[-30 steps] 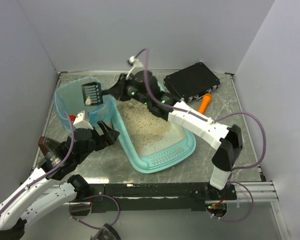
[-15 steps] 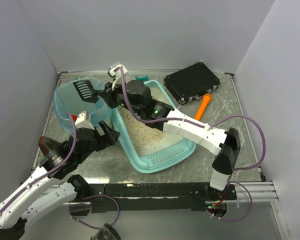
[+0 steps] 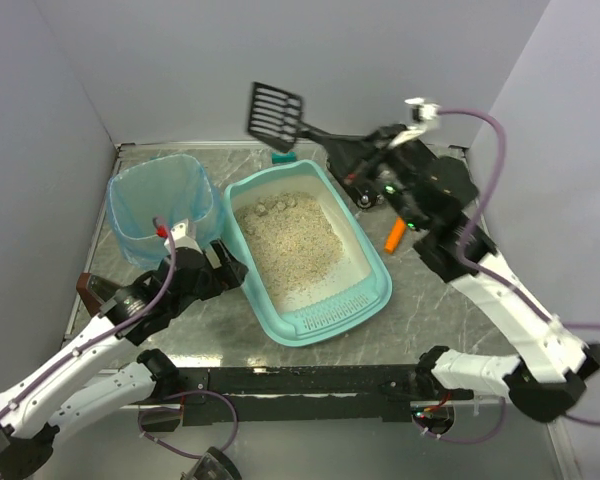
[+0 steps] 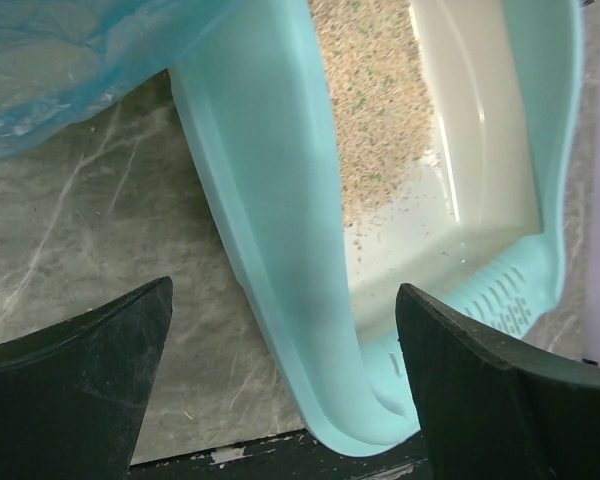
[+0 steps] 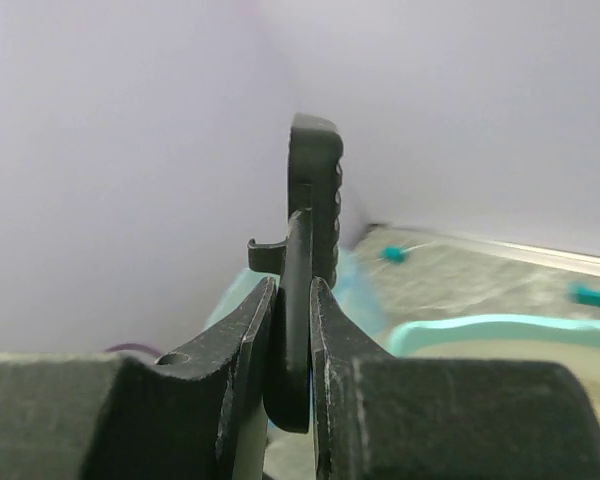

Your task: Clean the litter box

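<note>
The teal litter box (image 3: 372,296) lies mid-table with beige litter and a few clumps at its far end. Its side wall (image 4: 280,200) runs through the middle of the left wrist view. My right gripper (image 3: 352,152) is shut on the handle of a black slotted scoop (image 3: 274,110), held high in the air above the far end of the box. In the right wrist view the scoop (image 5: 315,180) stands edge-on between the fingers (image 5: 250,340). My left gripper (image 3: 220,268) is open and empty, low beside the box's left wall.
A blue-bagged bin (image 3: 160,205) stands left of the litter box, right behind my left gripper. A black case (image 3: 360,165) sits at the back right, largely hidden by the right arm, with an orange tool (image 3: 395,235) beside it. A small teal object (image 3: 284,157) lies at the back.
My right arm swung from over the blue-bagged bin up and to the right, lifting the scoop high above the back of the box. The left arm barely moved.
</note>
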`<move>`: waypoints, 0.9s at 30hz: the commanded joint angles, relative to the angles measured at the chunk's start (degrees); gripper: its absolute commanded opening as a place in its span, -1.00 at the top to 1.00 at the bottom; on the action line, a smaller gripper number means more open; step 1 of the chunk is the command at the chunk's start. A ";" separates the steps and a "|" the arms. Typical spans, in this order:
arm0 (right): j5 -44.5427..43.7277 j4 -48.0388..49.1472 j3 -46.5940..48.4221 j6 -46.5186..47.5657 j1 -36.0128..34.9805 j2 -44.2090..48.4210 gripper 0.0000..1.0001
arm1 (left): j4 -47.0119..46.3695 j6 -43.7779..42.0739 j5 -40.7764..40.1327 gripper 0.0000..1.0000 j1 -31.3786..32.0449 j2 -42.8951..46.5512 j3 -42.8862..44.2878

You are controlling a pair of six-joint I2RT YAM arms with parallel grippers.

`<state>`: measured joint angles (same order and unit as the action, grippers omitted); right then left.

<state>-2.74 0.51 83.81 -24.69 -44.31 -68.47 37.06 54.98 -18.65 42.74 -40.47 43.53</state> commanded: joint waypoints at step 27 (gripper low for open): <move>23.75 -4.00 -19.67 102.82 7.05 -9.57 1.00 | -3.93 3.55 -2.26 -0.94 0.15 -10.43 4.90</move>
<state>19.18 -2.74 57.10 65.01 -36.99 -73.69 33.50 57.95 -18.74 42.74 -54.15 48.86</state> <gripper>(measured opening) 0.224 0.969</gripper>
